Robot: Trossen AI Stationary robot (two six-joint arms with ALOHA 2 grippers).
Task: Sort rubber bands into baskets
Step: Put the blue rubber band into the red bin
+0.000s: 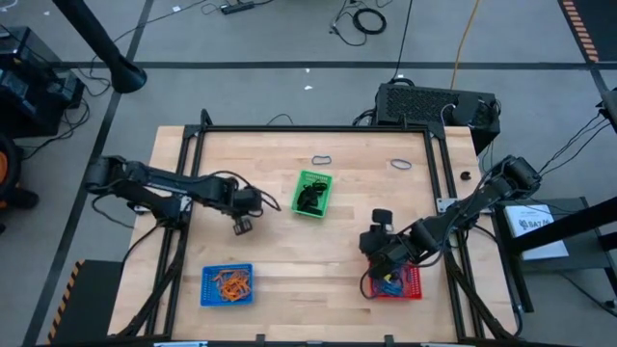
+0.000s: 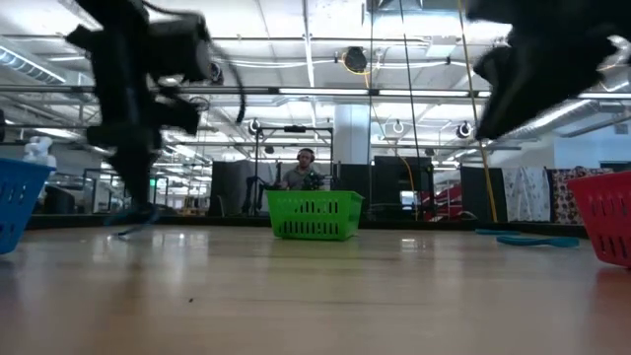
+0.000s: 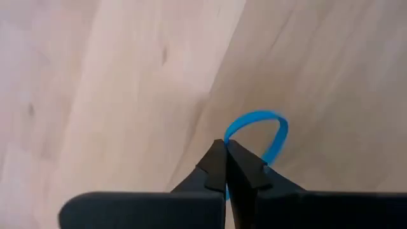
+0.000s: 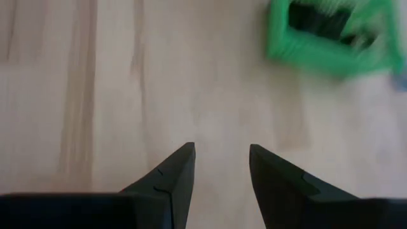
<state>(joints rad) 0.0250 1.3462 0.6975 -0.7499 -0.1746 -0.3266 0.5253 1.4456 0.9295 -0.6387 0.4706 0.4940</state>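
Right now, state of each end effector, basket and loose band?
left end effector: shut on the blue rubber band, left of the green basket
right end effector: open, empty, over bare table by the red basket
green basket: upright, black bands inside
blue basket: upright, orange bands inside
red basket: upright, blue bands inside, partly hidden by the right arm
three loose bands: flat on the table, two at the far edge, one between the green and red baskets

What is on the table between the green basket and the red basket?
A loose blue band lies between the green basket and the red basket, mostly hidden in the high view by the right gripper hanging open beside the red one.
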